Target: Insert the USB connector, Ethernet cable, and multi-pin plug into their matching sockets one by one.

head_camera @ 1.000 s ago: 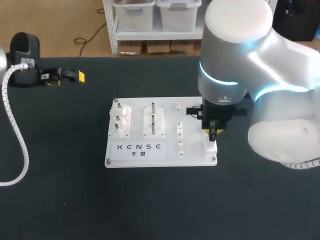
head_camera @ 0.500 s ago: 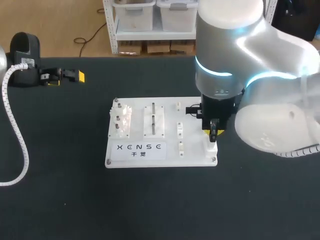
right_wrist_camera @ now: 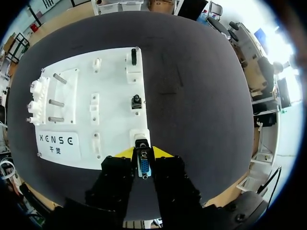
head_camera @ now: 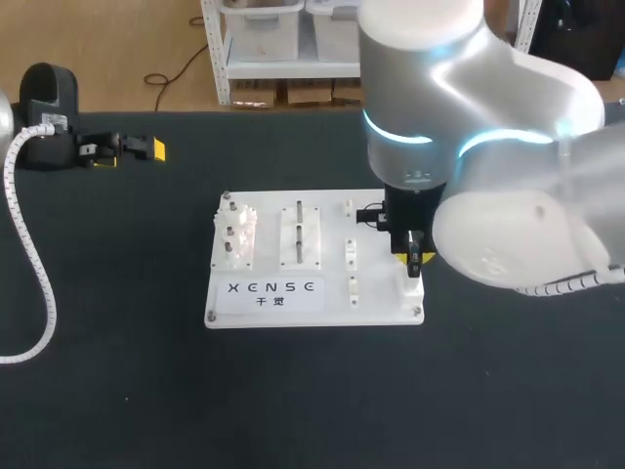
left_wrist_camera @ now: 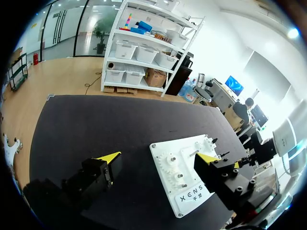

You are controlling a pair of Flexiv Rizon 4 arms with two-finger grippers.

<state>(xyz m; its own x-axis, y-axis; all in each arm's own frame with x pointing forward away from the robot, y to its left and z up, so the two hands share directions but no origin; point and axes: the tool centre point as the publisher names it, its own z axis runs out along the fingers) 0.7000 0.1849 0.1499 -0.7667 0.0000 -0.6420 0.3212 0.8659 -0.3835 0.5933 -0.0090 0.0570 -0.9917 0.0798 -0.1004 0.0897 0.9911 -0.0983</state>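
Hidden behind right arm: board rear right corner, part of right hand.

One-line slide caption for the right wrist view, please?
Right gripper holds the blue multi-pin plug between its fingers, at the socket just ahead on the white board.

Bright, even indoor light, strong white glare on the right arm, dark matte table.

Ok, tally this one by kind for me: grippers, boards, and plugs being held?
grippers: 2 (left gripper, right gripper)
white board: 1
multi-pin plug: 1, held in the right gripper
total: 4
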